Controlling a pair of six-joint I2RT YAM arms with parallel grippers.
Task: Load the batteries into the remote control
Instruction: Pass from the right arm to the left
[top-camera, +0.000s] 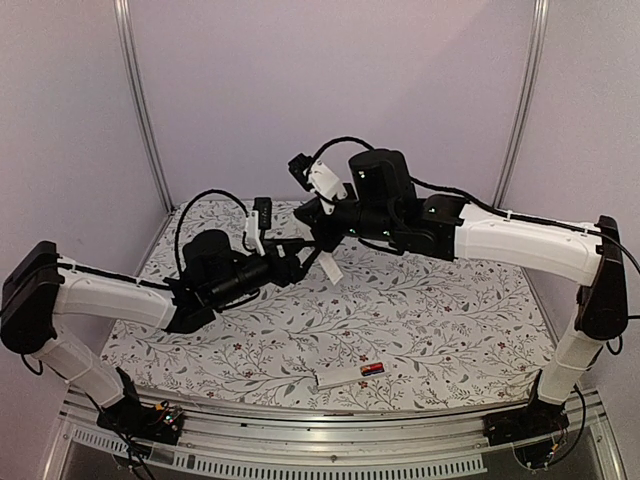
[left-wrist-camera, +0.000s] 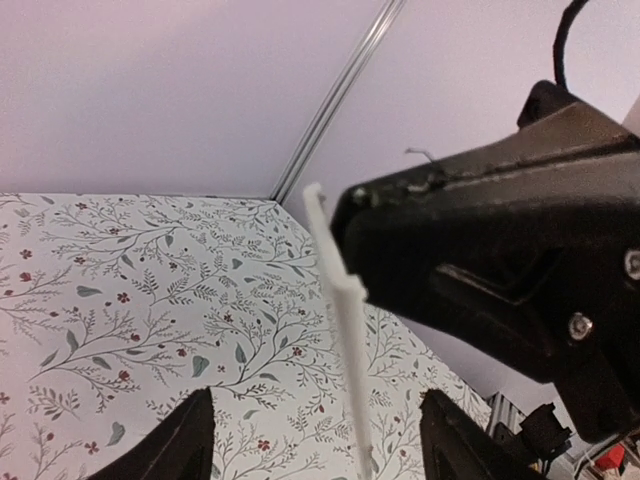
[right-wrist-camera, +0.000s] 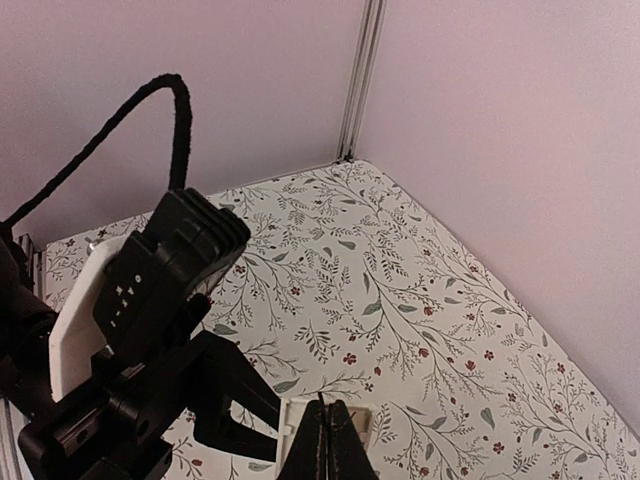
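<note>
Top external: batteries (top-camera: 372, 370) by table (top-camera: 450, 385) edge

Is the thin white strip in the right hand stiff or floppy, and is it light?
Probably fairly stiff: the thin white strip stands straight although the right hand pinches it near one end only. It looks very thin, so likely light, and it might flex or slip under a hard squeeze.

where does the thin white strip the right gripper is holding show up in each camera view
top external: the white strip is near the middle, sticking out tilted from the right gripper.
left wrist: seen edge-on, a thin upright line at centre, left of that gripper's black body.
right wrist: bottom centre, mostly hidden behind the shut fingers.
shared landmark: the floral cloth lies behind it in all three.
</note>
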